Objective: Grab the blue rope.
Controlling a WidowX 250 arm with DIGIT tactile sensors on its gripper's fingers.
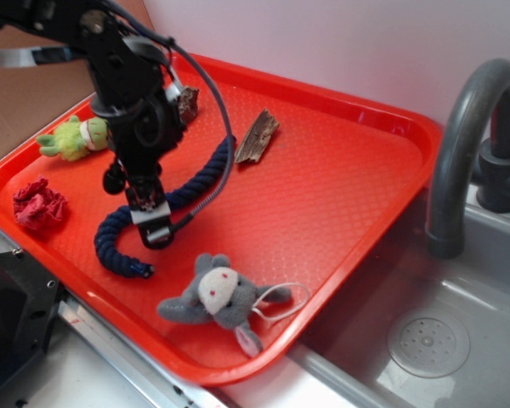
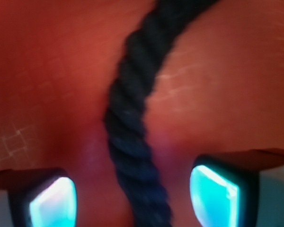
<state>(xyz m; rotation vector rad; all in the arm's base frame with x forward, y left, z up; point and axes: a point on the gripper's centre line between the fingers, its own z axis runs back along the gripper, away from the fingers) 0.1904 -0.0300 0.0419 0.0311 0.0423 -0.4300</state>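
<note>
Here the blue rope lies directly under the gripper, running between its two fingertips with red tray showing on either side of it. In the wrist view the rope's long axis at this spot passes lengthwise through the gap, crossing the line from one fingertip to the other, which looks right for a squeeze straight across the twist.

The gripper is spread wide and holds nothing; neither fingertip appears to touch the strands, though the blur makes this hard to settle. How close it sits to the tray floor I cannot tell.

From the exterior view, the rope curves on the tray in a loose S: one end heads up past the gripper towards the piece of bark, the other sweeps round below the gripper to a small shiny tip beside the grey plush toy. The gripper stands over the middle stretch.
</note>
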